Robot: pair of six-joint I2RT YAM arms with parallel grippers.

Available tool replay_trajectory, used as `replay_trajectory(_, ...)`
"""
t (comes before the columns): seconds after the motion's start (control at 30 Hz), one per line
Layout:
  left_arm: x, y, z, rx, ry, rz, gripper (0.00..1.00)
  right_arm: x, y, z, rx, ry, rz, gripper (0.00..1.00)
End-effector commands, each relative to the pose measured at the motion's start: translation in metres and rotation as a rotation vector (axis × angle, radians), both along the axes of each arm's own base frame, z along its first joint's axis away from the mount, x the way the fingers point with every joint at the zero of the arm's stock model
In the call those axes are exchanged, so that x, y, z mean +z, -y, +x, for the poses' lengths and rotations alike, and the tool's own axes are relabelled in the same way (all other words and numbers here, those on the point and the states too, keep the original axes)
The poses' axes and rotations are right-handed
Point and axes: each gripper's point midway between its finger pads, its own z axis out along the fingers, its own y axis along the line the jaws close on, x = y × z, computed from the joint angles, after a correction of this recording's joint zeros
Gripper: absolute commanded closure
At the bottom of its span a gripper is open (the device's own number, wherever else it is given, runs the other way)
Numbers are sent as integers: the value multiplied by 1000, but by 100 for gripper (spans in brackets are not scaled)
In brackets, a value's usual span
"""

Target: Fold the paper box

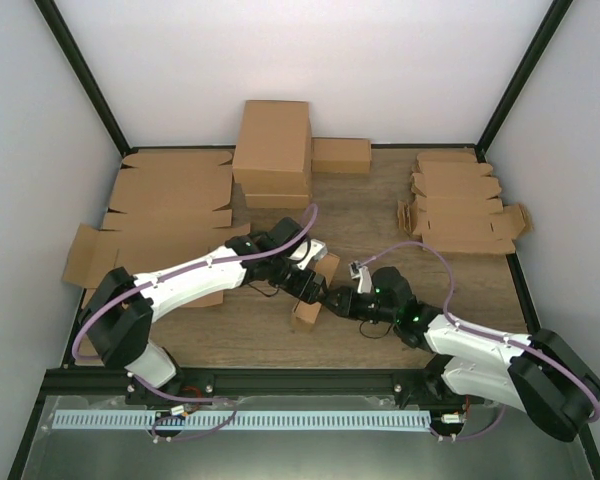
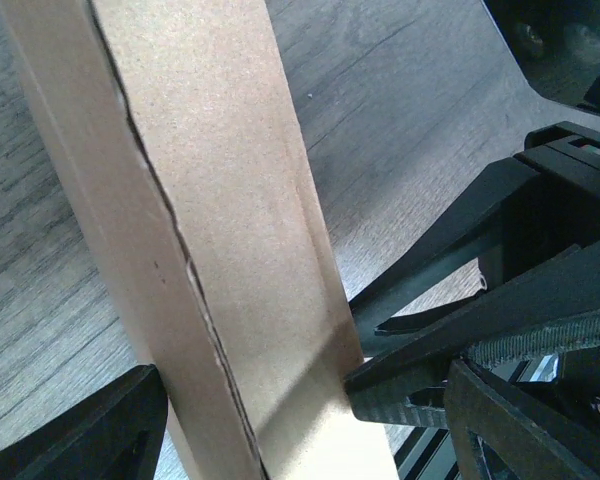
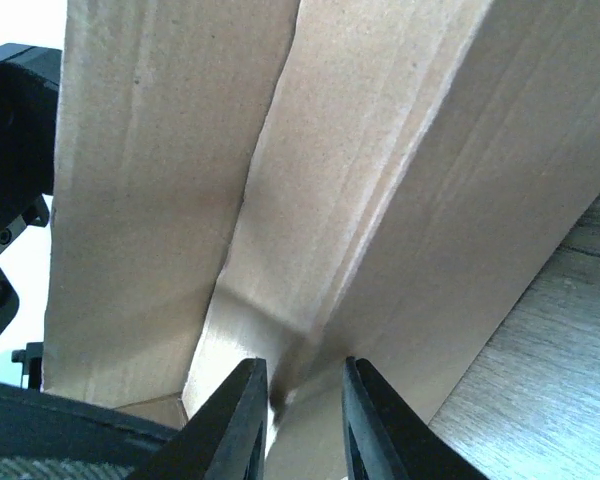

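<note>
We start at the left gripper (image 2: 252, 385). Its jaws are spread wide to either side of the paper box (image 2: 230, 220), with one finger (image 2: 430, 385) meeting the long edge of the box and the other just beside the opposite face. We cannot tell from these views whether they bear on the cardboard. The right gripper (image 3: 305, 405) reaches in from the opposite side. Its two fingers (image 3: 235, 425) are drawn nearly together and are clamped on a folded ridge where two panels of the box meet. In the left wrist view the box is a narrow brown slab standing off the wood, with a ragged seam running down between two of its panels. In the overhead view it sits aslant between the two grippers, at the middle of the counter (image 1: 370, 215) and toward the near edge, with one end resting on the wood. Both arms angle inward from their bases toward this point. Further out, wide flat cardboard sheets (image 1: 170, 200) lie on the left side of the counter, partly under the left arm. A large brown carton (image 1: 272, 145) stands at the back centre, with a smaller folded box (image 1: 341, 155) just beside it on the right. A pile of die-cut blanks (image 1: 460, 205) lies at the back right, well apart from the grippers.
</note>
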Motion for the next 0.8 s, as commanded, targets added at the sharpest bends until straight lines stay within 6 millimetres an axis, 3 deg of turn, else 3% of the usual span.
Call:
replay_trajectory(0.0, 8, 1, -5, -27, 8, -9, 21, 23, -10, -2, 42, 40, 84, 77)
replay_trajectory(0.33, -6, -27, -17, -64, 52, 195, 9, 16, -11, 6, 12, 21, 51, 77)
replay_trajectory(0.77, -10, -20, -28, -58, 114, 317, 9, 22, -21, 11, 28, 4, 72, 81)
